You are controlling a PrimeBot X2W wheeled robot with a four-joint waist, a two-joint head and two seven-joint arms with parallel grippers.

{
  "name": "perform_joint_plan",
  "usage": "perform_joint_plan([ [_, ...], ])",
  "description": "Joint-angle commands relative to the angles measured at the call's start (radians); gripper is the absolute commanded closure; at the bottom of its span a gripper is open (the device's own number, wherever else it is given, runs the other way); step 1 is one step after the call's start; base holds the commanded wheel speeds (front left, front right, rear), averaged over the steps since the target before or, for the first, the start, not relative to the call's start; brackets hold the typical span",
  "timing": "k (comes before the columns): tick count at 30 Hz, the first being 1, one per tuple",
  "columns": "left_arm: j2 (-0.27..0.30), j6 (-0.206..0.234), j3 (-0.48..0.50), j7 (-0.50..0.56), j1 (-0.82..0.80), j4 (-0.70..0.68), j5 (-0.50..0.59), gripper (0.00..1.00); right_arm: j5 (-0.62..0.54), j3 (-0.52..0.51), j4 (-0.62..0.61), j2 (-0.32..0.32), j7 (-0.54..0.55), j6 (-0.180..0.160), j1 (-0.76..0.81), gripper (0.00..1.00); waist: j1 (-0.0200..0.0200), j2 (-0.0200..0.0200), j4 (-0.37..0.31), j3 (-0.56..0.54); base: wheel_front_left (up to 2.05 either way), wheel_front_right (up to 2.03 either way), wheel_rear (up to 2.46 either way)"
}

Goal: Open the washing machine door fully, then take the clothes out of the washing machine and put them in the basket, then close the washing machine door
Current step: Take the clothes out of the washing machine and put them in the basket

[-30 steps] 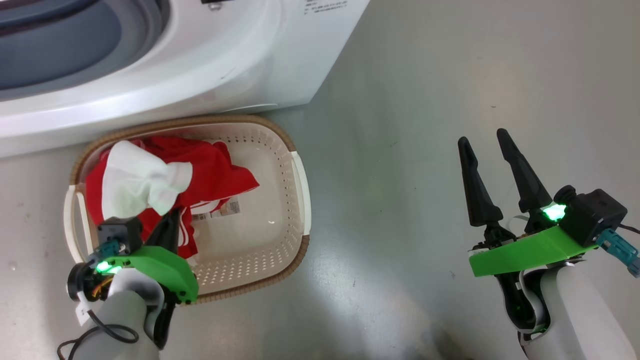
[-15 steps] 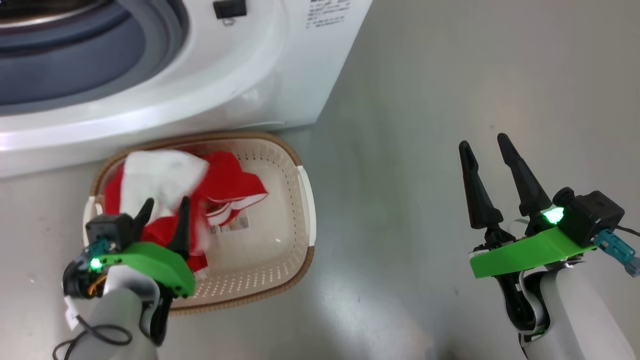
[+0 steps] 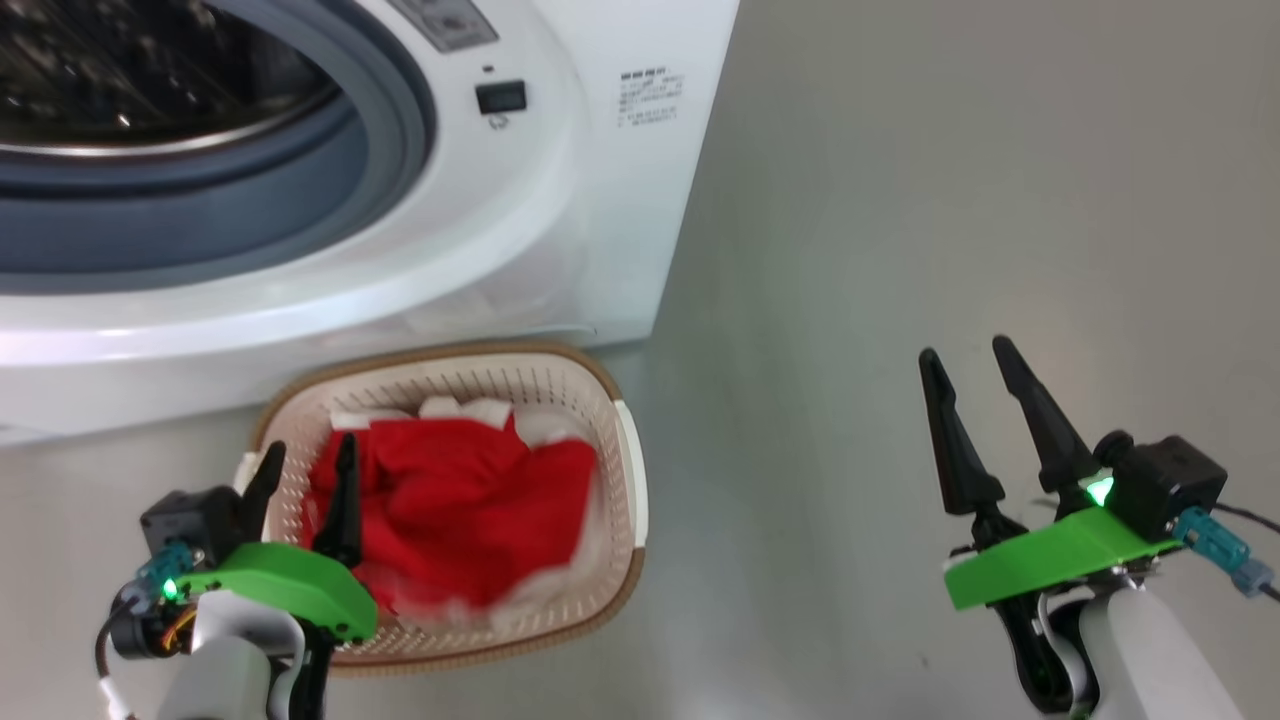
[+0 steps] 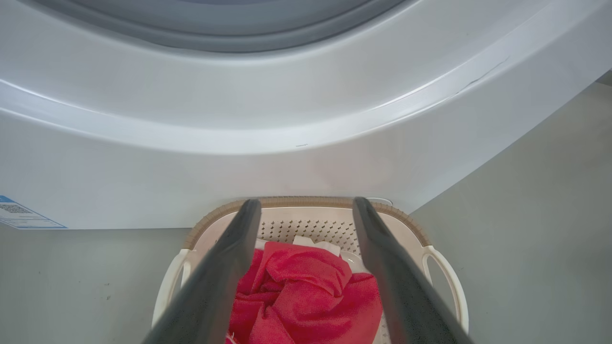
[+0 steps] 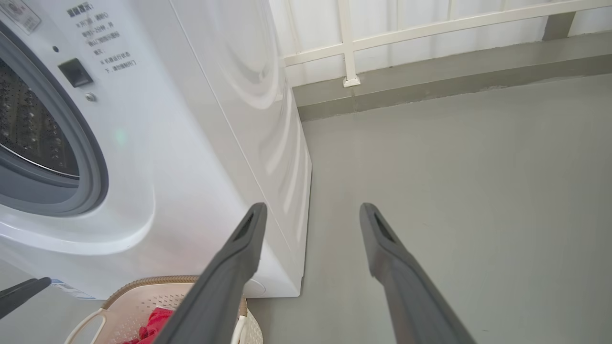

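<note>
A grey floor (image 3: 900, 200) runs back to a white railing (image 5: 349, 43). The clothes (image 3: 460, 510), a red heap with white edges, lie inside the basket (image 3: 628, 470), which stands on that floor. The washing machine (image 3: 560, 250) rises just behind the basket, its round mouth uncovered and the steel drum (image 3: 120, 80) showing. The left gripper (image 3: 311, 445) hangs over the basket's near left edge, fingers spread wide and holding nothing. The right gripper (image 3: 964, 349) is well to the basket's right, over the floor, also spread wide and empty
</note>
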Motion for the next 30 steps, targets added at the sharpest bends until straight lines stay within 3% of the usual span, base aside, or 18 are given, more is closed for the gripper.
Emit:
perform_joint_plan([
  [1, 0.021, -0.006, 0.039, -0.005, 0.042, -0.045, 0.014, 0.0, -0.02, 0.012, -0.017, -0.001, -0.006, 0.0, 0.029, 0.0, 0.0, 0.0, 0.017, -0.064, 0.0, 0.0, 0.0],
  [22, 0.009, -0.006, 0.13, -0.005, 0.244, -0.357, 0.092, 0.0, -0.056, -0.039, 0.002, -0.001, -0.006, 0.0, 0.175, 0.0, 0.0, 0.0, 0.042, -0.277, 0.0, 0.0, 0.0],
  [30, 0.003, -0.006, 0.155, -0.005, 0.315, -0.469, 0.103, 0.0, -0.072, -0.054, 0.0, -0.001, -0.006, 0.0, 0.212, 0.0, 0.0, 0.0, 0.055, -0.313, 0.0, 0.0, 0.0],
])
